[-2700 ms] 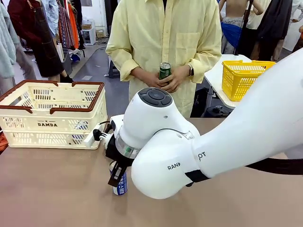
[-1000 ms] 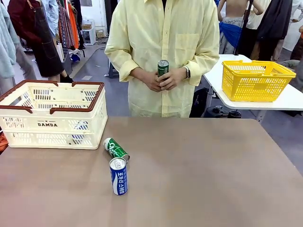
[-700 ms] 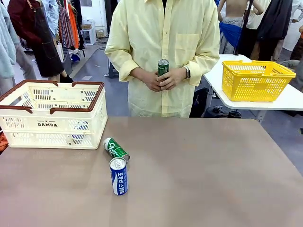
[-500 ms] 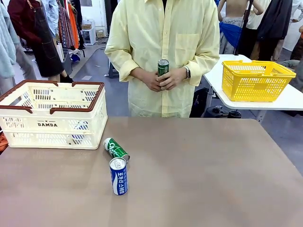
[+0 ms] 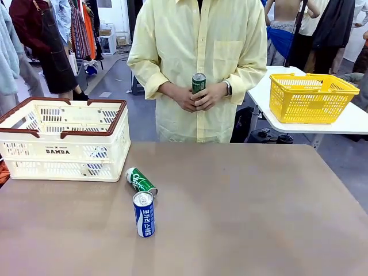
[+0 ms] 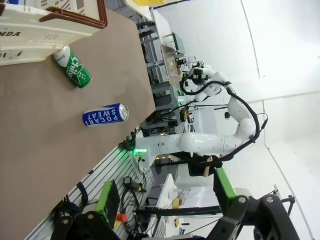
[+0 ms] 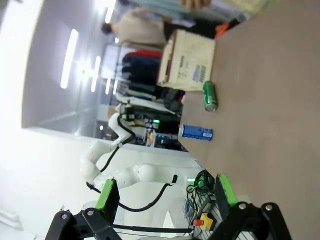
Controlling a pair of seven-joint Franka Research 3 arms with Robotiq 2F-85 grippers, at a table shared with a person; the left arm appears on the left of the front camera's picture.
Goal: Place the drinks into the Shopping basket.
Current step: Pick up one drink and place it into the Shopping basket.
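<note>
From the front, shows a blue can [image 5: 144,214] upright on the bench [image 5: 241,213], a green can [image 5: 141,181] lying on its side just behind it near the Shopping basket [image 5: 63,150], and a second green can [image 5: 198,83] held in the person's hands [image 5: 198,99]. From the left wrist, shows the left tool [image 6: 167,200] spread wide with nothing between its pads, well apart from both bench cans. From the right wrist, shows the right tool [image 7: 165,195] likewise parted and bare, with what seem the two bench cans, small and blurred, far off beside the basket.
</note>
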